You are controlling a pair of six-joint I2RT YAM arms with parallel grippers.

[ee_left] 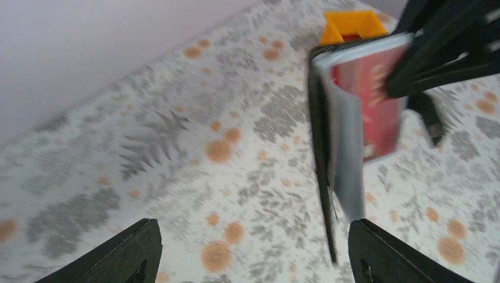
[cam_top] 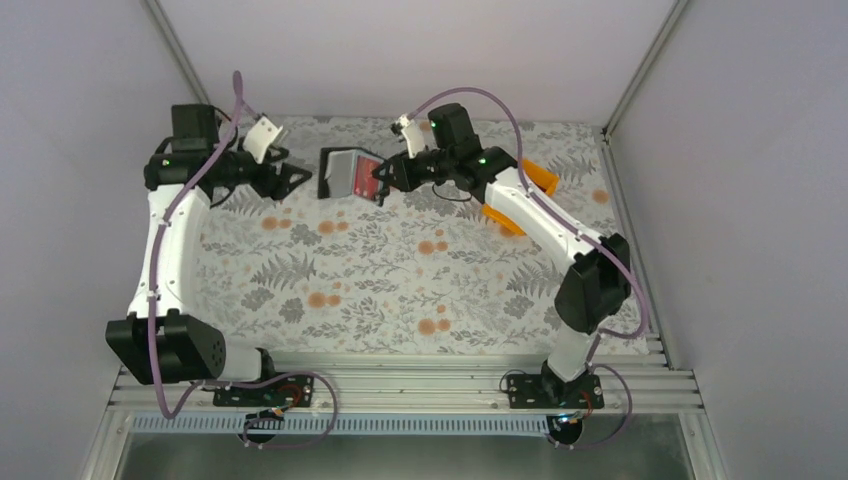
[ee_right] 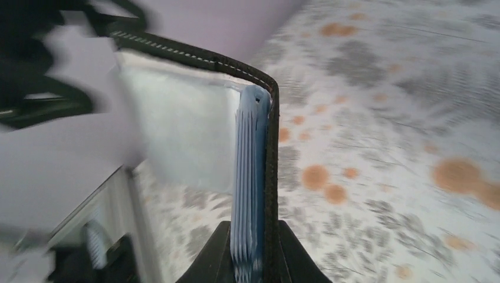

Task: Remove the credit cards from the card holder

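The black card holder (cam_top: 345, 173) is held open above the back of the table, with a red credit card (cam_top: 366, 171) showing in its grey-blue pockets. My right gripper (cam_top: 382, 186) is shut on its right edge. In the right wrist view the fingers clamp the black cover (ee_right: 272, 153) and the blue pocket stack (ee_right: 250, 177). My left gripper (cam_top: 297, 178) is open and empty, just left of the holder. In the left wrist view the holder (ee_left: 336, 130) and the red card (ee_left: 377, 100) hang ahead of the wide-apart fingertips (ee_left: 132, 247).
An orange plastic bin (cam_top: 525, 195) lies behind my right arm at the back right; it also shows in the left wrist view (ee_left: 351, 25). The floral table cloth (cam_top: 400, 270) covers the table. White walls enclose the back and both sides.
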